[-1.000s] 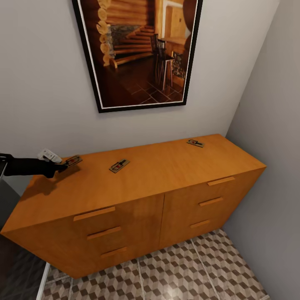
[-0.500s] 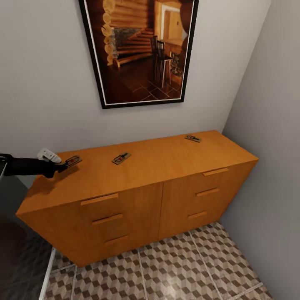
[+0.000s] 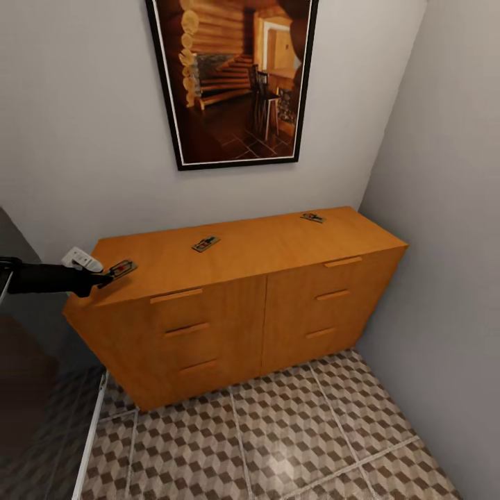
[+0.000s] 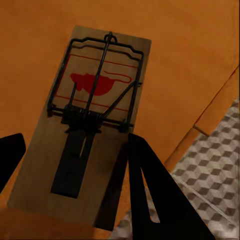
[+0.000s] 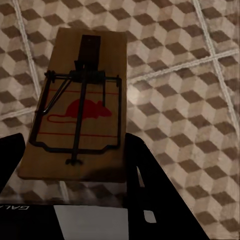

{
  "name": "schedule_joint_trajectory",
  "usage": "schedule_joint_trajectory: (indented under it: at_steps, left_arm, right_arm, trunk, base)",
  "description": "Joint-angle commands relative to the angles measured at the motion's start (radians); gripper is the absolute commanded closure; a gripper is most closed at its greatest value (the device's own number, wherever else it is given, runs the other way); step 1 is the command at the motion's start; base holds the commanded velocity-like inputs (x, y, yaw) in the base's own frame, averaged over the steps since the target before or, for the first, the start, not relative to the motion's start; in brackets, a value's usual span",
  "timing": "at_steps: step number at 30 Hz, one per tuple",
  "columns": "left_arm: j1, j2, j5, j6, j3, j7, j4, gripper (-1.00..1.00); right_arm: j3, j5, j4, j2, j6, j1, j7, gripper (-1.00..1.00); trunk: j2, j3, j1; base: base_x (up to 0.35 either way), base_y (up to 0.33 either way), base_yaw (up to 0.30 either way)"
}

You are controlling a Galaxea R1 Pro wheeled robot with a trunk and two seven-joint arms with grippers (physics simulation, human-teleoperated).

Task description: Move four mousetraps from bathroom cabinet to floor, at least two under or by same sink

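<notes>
The orange-brown cabinet stands against the wall. Two mousetraps lie on its top, one near the middle and one at the right rear. My left gripper is shut on a third mousetrap over the cabinet's front left edge. In the left wrist view that mousetrap sits between the black fingers of the left gripper. My right gripper is shut on another mousetrap, held above the bathroom floor.
A large framed picture hangs above the cabinet. A grey wall closes off the right side beside the cabinet. Patterned floor tiles spread in front. A dark unit with a white edge stands at the left.
The whole view has pulled back: the cabinet looks smaller and farther, and more floor shows. My left gripper with its mousetrap now hangs over the cabinet's front left edge instead of further in.
</notes>
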Motion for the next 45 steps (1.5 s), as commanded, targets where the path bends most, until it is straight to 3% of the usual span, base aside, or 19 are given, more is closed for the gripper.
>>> schedule_joint_trajectory:
  at_steps: [1, 26, 31, 40, 42, 45]
  left_arm:
    - [-0.001, 0.000, -0.012, 0.003, 0.001, -0.009, 0.000, 1.00]
    - [0.007, -0.006, -0.013, 0.001, -0.002, -0.003, 0.017, 1.00]
    - [0.009, -0.021, -0.014, -0.002, -0.004, 0.000, 0.048, 1.00]
    - [0.010, -0.066, -0.016, -0.022, -0.080, 0.036, 0.250, 1.00]
    - [0.010, -0.088, -0.015, -0.066, -0.089, 0.063, 0.327, 1.00]
    - [0.017, -0.154, -0.015, -0.238, -0.094, 0.123, 0.551, 1.00]
  right_arm:
    - [0.008, -0.009, 0.001, 0.000, -0.003, -0.001, 0.002, 1.00]
    - [0.007, -0.009, 0.001, 0.000, -0.003, -0.001, 0.002, 1.00]
    - [0.007, -0.009, 0.000, 0.000, -0.003, -0.001, 0.002, 1.00]
    - [0.006, -0.006, -0.004, -0.003, -0.008, -0.001, 0.001, 1.00]
    - [0.005, -0.006, -0.005, -0.005, -0.009, -0.001, 0.001, 1.00]
    - [0.001, -0.007, -0.009, -0.014, -0.011, -0.001, 0.001, 1.00]
  trunk:
    - [-0.001, -0.001, -0.001]
    - [-0.001, -0.001, -0.001]
    - [-0.001, -0.001, -0.001]
    - [-0.001, -0.001, -0.001]
    - [-0.001, -0.001, -0.001]
    - [-0.001, -0.001, -0.001]
  base:
    - [-0.310, -0.147, 0.000]
    - [-0.283, -0.199, 0.000]
    - [-0.280, -0.205, 0.000]
    - [-0.121, -0.099, 0.000]
    - [-0.013, -0.011, 0.000]
    - [-0.005, -0.004, 0.000]
